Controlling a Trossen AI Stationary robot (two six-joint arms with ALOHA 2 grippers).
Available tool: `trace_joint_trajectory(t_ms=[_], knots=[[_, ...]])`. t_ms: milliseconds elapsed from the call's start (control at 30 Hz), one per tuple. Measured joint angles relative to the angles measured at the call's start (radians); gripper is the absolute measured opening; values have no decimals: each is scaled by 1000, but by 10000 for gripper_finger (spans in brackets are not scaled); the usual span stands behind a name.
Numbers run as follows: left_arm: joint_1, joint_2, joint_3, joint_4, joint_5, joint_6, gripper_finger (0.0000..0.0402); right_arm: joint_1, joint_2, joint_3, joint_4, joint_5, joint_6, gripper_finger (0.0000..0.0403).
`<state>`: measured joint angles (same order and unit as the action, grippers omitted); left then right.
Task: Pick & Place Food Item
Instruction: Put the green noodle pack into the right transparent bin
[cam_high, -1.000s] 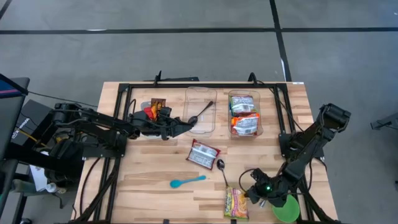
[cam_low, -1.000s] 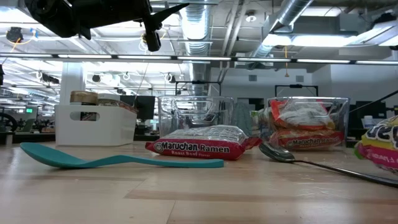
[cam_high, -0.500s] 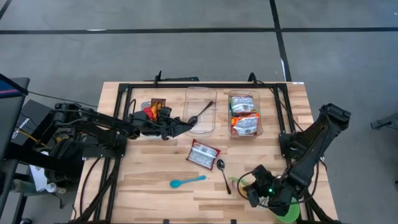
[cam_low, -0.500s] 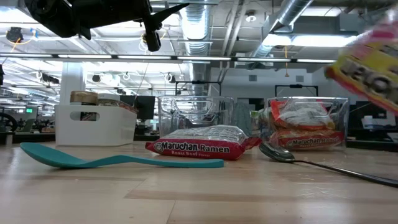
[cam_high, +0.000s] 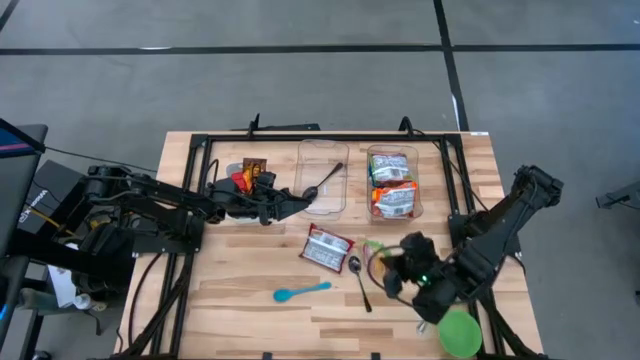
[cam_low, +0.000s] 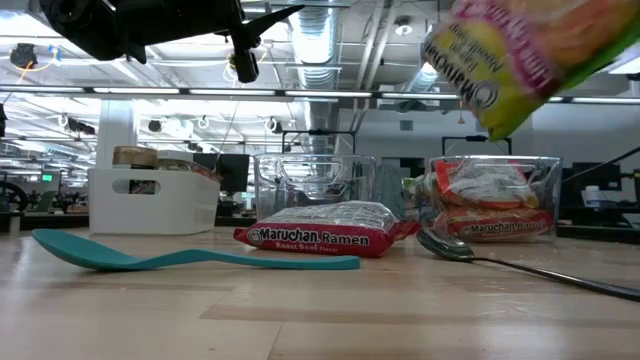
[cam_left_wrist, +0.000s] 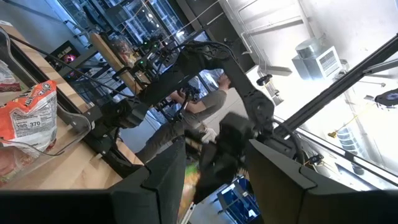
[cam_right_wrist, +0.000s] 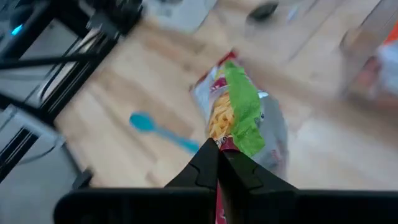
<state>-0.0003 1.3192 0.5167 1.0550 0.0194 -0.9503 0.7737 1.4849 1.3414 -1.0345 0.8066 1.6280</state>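
Wooden planking filled the table (cam_high: 240, 290) under a black frame, with grey floor all round it, and the one thing that had changed over the last second was the green-and-yellow noodle packet (cam_high: 378, 262). A second before, it lay flat near the 6 o'clock edge of the table beside the green bowl (cam_high: 460, 334); now it hung clear of the wood, carried toward 12 o'clock to a spot just at 3 o'clock of the metal spoon (cam_high: 357, 280). The right gripper (cam_high: 400, 272) had its fingers pressed together on the packet's edge, and from the wrist the packet (cam_right_wrist: 239, 121) dangled below that pinch, above the red ramen packet (cam_right_wrist: 208, 93) and the teal spoon (cam_right_wrist: 155, 129). At table height it had risen from the surface to the upper part of the view (cam_low: 530, 55). I judged the pick done and the carry under way, most likely toward the clear bin (cam_high: 392, 185) at 12 o'clock that already held similar packets. The left gripper (cam_high: 300, 203) had stayed by the other clear bin (cam_high: 322, 178), fingers spread part way and holding nothing I could see.
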Motion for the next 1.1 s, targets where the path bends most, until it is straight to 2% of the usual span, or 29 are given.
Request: trace_joint_trajectory(t_ms=[133,633,867,1100], knots=[[0,0,0,0,0,0,163,-92,0,41,-41,40,-67,0],[0,0,0,0,0,0,163,-542,0,193,-66,89,-397,0],[0,0,0,0,0,0,163,-730,0,206,-65,89,-407,0],[0,0,0,0,0,0,163,-856,0,206,-70,90,-379,0]])
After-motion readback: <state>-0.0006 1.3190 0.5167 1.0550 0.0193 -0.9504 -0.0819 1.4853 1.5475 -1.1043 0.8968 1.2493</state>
